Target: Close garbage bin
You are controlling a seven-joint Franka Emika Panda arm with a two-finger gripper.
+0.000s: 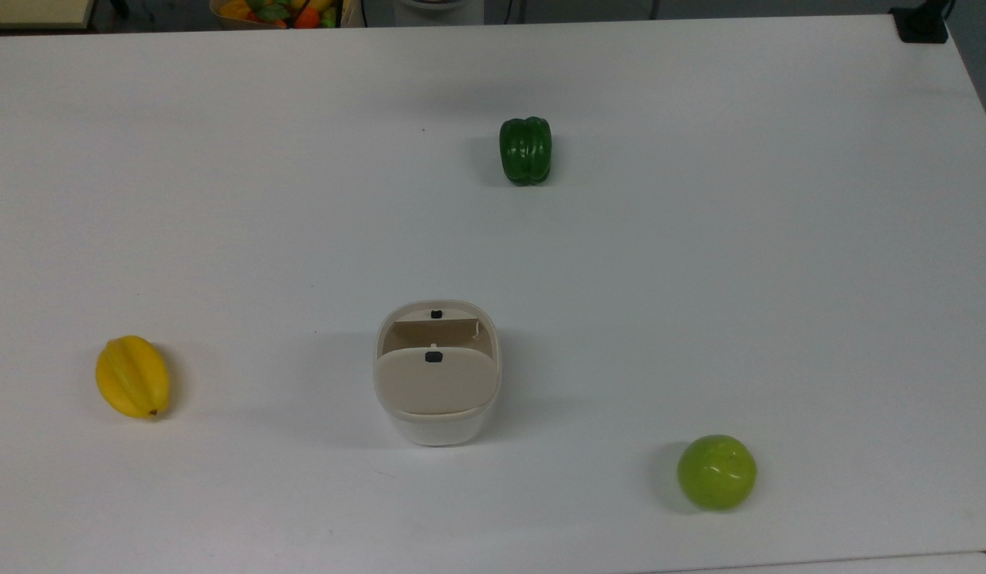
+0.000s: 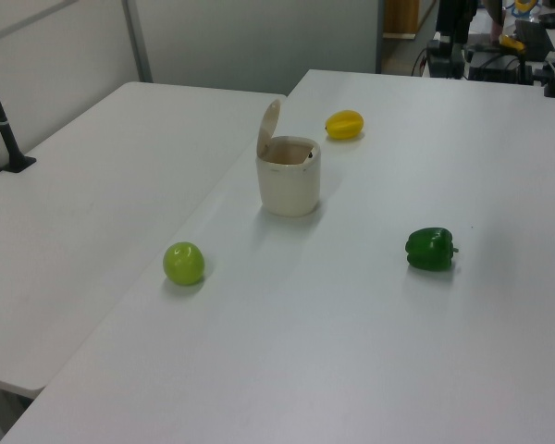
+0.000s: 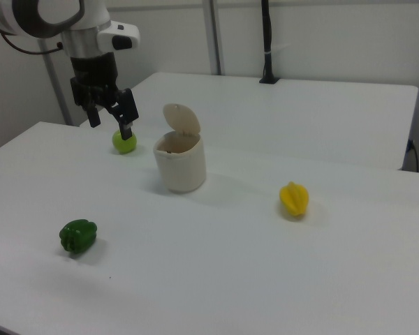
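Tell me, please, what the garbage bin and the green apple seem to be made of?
The garbage bin looks like matte cream plastic: smooth moulded walls, with a thin beige lid. The green apple is probably glossy plastic, since bright highlights show on its skin.

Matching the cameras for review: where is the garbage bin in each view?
Top view: garbage bin low centre, lid open.
Left view: garbage bin upper centre.
Right view: garbage bin centre-left.
Shared landmark: the yellow fruit.
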